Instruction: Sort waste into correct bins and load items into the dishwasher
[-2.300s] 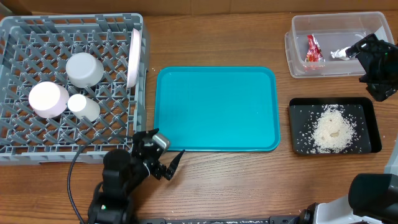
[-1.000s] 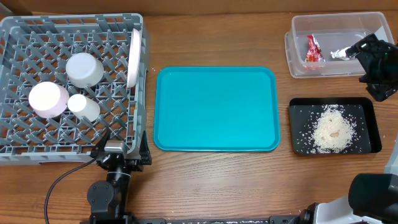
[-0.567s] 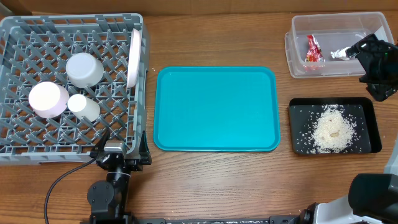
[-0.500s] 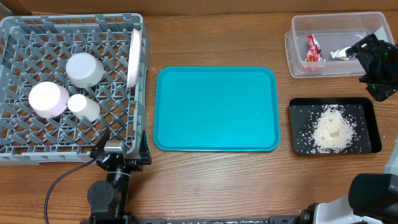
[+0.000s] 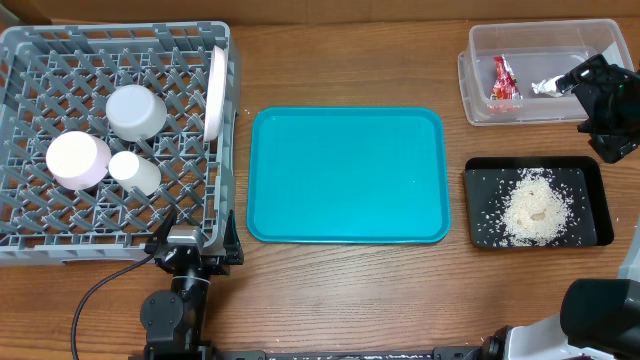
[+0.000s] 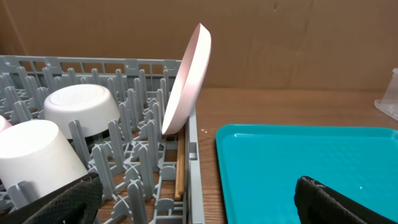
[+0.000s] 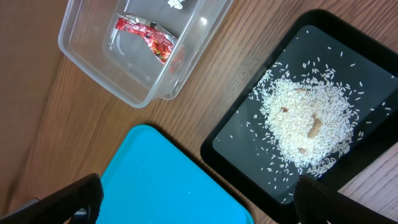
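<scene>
Two bowls [image 5: 137,110], one cup [image 5: 133,172], one plate [image 5: 214,92]

overhead: high above, straight down, whole counter [image 5: 400,290], rack [image 5: 60,215] to black tray [image 5: 590,175].
left wrist: low, close, level along rack's right wall.
right wrist: raised, looking down on tub [image 7: 112,62], black tray.
shared: teal tray [image 6: 298,168], all three views.

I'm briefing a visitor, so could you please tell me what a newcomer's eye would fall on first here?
The bright teal tray at the centre stands out first. To its right, a white heap of rice lies in the black tray, with a red wrapper in the clear tub behind it. On the left, a plate stands on edge in the grey rack.
</scene>
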Available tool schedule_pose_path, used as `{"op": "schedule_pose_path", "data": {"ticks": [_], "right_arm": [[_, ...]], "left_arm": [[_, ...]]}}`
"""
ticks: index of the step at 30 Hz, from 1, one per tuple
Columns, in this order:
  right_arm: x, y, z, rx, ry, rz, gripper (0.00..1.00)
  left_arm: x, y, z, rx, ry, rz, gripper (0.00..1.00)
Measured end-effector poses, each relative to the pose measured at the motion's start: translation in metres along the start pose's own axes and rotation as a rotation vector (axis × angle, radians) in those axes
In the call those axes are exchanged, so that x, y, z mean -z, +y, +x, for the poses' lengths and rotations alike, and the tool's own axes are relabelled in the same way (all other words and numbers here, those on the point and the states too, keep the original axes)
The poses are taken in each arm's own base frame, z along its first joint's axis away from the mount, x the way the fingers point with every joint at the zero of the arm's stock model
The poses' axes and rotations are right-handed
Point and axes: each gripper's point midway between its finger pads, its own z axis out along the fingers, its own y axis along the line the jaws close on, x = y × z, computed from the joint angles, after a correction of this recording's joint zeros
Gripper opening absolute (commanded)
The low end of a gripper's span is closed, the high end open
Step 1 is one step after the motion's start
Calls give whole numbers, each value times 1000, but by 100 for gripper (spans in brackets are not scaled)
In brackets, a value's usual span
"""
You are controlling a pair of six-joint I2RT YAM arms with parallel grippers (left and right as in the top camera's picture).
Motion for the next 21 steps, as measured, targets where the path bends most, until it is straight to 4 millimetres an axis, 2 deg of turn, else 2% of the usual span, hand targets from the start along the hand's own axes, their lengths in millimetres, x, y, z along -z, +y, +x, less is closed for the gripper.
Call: {"op": "schedule_pose_path", "data": {"ticks": [15, 18, 21], "right_arm": [[4, 0, 0, 1, -11, -4, 100], [17, -2, -2, 5, -54, -10, 100], [46, -3, -1, 10, -121, -43, 100]], "left_arm": [[0, 0, 0, 0, 0, -2, 100], [0, 1, 0, 0, 0, -3, 100], [0, 1, 0, 0, 0, -3, 100]]}}
